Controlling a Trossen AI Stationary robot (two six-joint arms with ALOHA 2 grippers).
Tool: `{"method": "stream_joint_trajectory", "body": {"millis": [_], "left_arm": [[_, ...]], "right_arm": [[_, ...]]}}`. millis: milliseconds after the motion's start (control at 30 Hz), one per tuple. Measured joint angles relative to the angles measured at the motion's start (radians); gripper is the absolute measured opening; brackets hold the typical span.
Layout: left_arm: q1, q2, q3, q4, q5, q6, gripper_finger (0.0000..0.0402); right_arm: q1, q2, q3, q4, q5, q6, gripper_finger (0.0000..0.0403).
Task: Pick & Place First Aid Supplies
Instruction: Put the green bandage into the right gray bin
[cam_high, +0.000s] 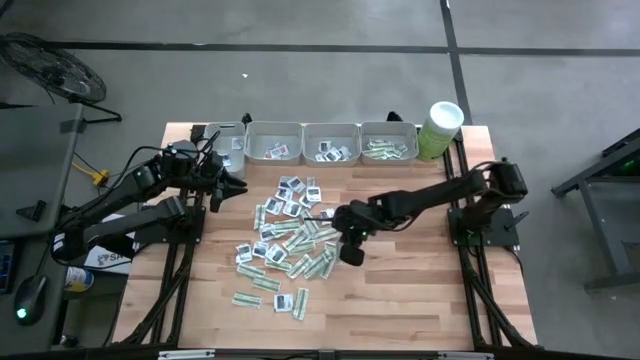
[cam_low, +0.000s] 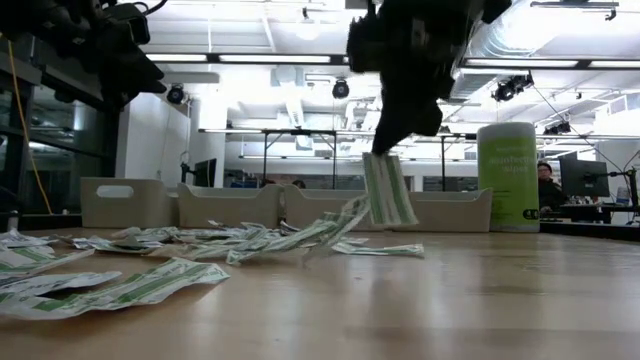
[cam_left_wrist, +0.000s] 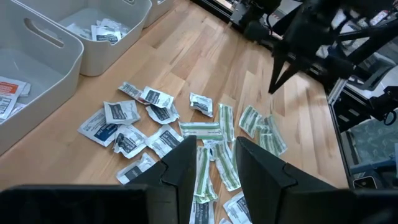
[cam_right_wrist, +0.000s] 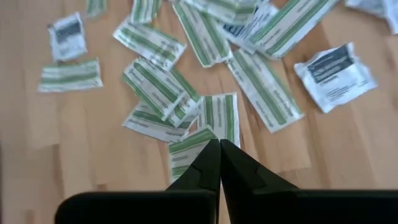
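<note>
Green-and-white striped paper strip sachet (cam_low: 388, 190): we list it hanging upright above the wooden tabletop (cam_high: 400, 300), its upper edge pinched between the closed fingers of the right gripper (cam_low: 378, 148), clear of the pile below.

Loose pile of flat sachets (cam_high: 285, 240), narrow green-white strips mixed with squarish white packets bearing dark marks: we find it spread over the middle of the table, more towards the left half, with a few stragglers near the front edge. The right gripper (cam_high: 350, 250) sits over the pile's right fringe; in its wrist view the fingertips meet above the strips.

Left gripper (cam_high: 232, 188): we note it raised off the table beside the pile's far left corner, its fingers (cam_left_wrist: 183, 165) parted and holding nothing.

Four grey rectangular plastic trays (cam_high: 273, 142): in a row along the far edge, several containing sachets.

Tall pale green cylinder tub with white lid (cam_high: 440, 128): upright just beside the rightmost tray.
</note>
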Motion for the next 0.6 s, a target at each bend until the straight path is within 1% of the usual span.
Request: {"method": "stream_joint_trajectory", "body": {"millis": [167, 367, 600], "left_arm": [[0.0, 0.0, 0.0, 0.0, 0.0, 0.0, 0.0112], [0.0, 0.0, 0.0, 0.0, -0.003, 0.0, 0.0112], [0.0, 0.0, 0.0, 0.0, -0.005, 0.0, 0.0112]], "right_arm": [[-0.025, -0.077, 0.0, -0.046, 0.005, 0.017, 0.0], [-0.071, -0.19, 0.0, -0.125, 0.09, 0.016, 0.0], [-0.171, -0.294, 0.0, -0.234, 0.196, -0.011, 0.0]]}}
